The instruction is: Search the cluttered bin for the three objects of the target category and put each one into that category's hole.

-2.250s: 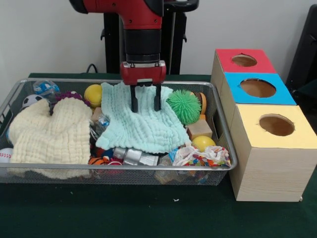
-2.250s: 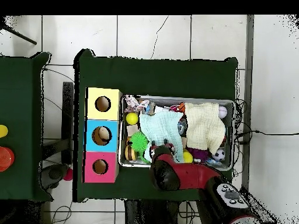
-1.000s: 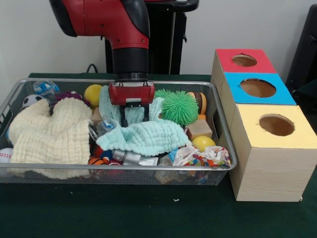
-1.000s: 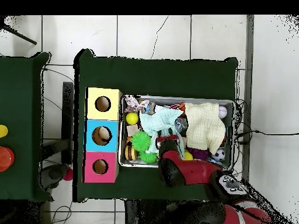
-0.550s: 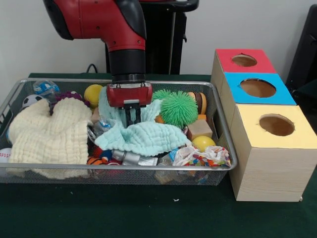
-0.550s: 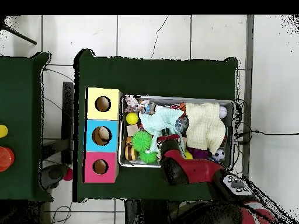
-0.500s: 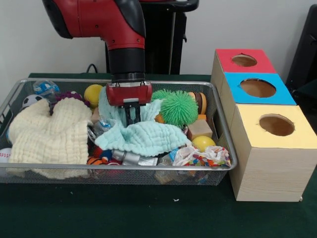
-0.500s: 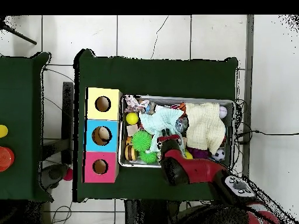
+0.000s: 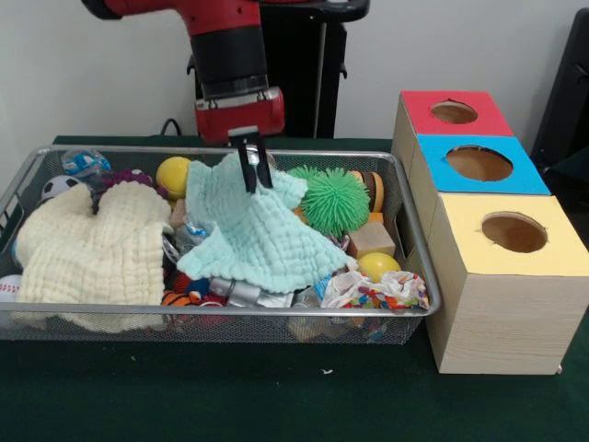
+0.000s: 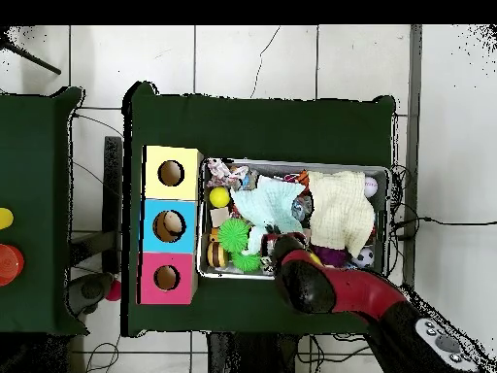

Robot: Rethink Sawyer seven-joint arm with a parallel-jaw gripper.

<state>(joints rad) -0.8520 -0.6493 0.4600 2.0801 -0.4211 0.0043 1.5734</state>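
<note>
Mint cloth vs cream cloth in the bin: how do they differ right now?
The mint cloth is pinched at its top by the gripper and hangs peaked; the cream cloth lies flat, untouched. Mint sits mid-bin, cream at the front view's left end. Both are waffle-textured and cover toys in the wire bin.

Mint cloth (image 9: pixel 262 230) drapes over bin (image 9: pixel 221 313) middle; box holes (image 9: pixel 513 232) unobstructed.

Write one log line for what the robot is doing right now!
phase: lifting | pincer: shut on mint cloth | cloth: pulled up, lower edge on bin clutter | boxes: untouched
</note>
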